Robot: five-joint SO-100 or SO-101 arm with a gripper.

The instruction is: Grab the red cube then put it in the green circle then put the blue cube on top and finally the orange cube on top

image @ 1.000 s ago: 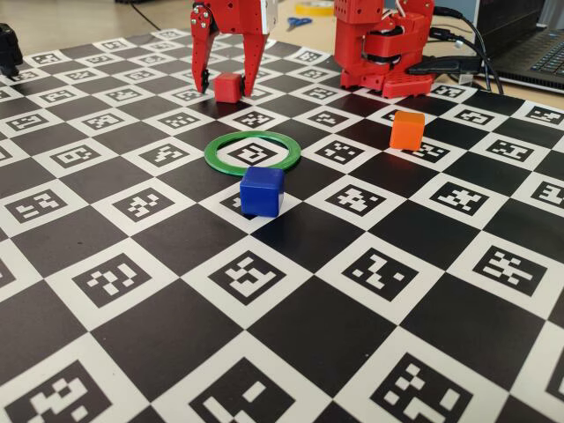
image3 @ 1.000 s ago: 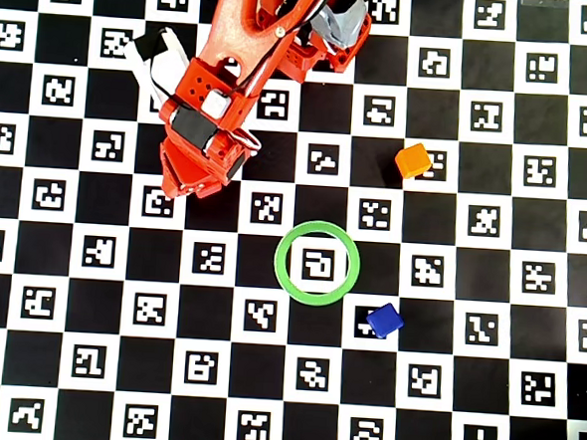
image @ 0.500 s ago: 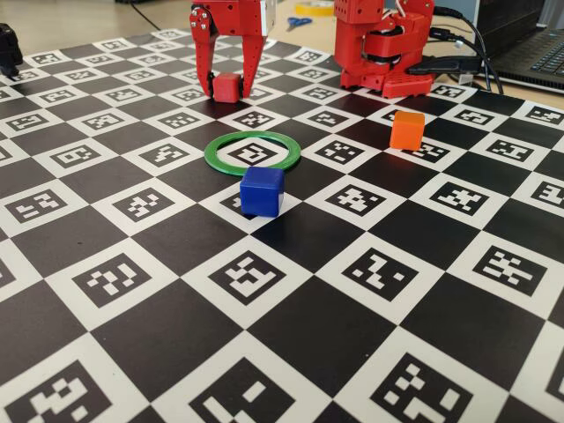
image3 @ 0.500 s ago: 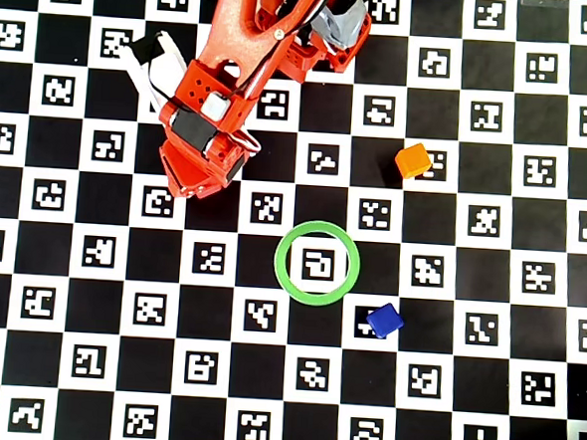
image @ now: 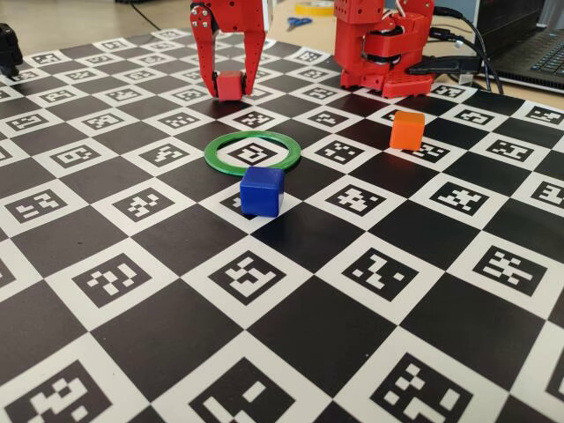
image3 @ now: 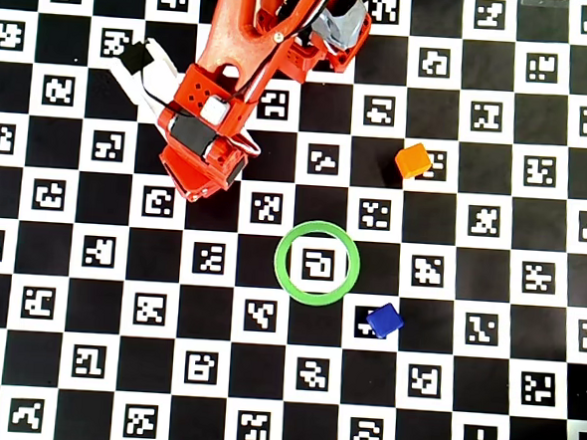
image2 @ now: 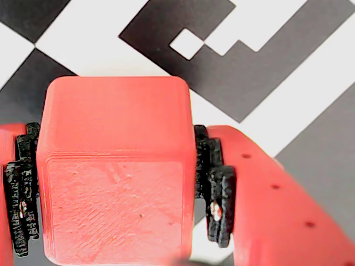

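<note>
— What does the fixed view give you?

— The claw [image: 229, 88] reaches down at the far side of the checkered mat [image: 291, 326], its two red fingers closed against the sides of the red cube [image: 231, 85]. Whether the cube rests on the mat or hangs just above it, I cannot tell. The green ring [image: 216, 160] lies flat, nearer the camera than that cube and apart from it. The blue cube [image: 262, 191] sits just in front of the ring, close to its rim. The orange cube [image: 407, 129] stands off to the right, well apart from the others.

— And the wrist view?

— The red cube [image2: 113, 172] fills most of it: matte, rounded edges, fine printed layer lines on its faces. Black ridged pads [image2: 216, 202] press it from both sides, so the claw [image2: 113, 216] is holding it.

— The overhead view?

— The arm [image3: 243, 67] covers the red cube there, and the claw's fingertips are hidden under it. The green ring [image3: 280, 274] is thin with an open centre showing one square marker. The blue cube [image3: 384, 319] lies just outside the ring at lower right; the orange cube [image3: 413, 161] is up and to the right, apart.
</note>
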